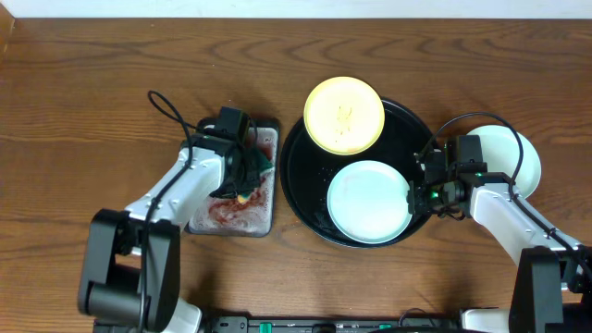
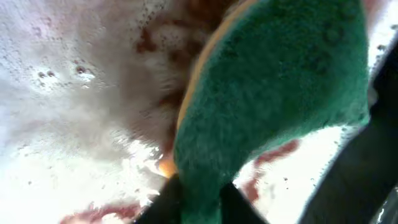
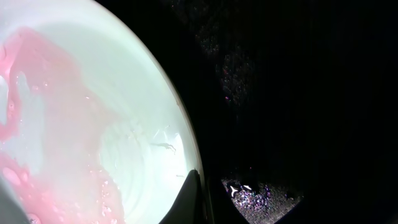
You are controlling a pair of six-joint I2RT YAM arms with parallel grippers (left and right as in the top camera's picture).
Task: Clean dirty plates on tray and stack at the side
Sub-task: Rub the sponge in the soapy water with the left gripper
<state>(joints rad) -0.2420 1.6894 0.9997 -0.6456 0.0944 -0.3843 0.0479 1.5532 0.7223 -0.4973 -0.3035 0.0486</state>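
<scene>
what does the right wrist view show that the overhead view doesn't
Only the right wrist: a pink watery smear across the pale plate, and wet specks on the black tray beside it.
Only the overhead: the yellow plate lying over the tray's far rim, a third plate on the table right of the tray, and the left gripper gripping a sponge over the small grey tray.
Both: the pale plate in the black tray, with the right gripper at its rim.

Yellow plate [image 1: 344,115] and apparently pink-smeared mint plate [image 1: 368,201] sit on black tray [image 1: 301,176].
</scene>
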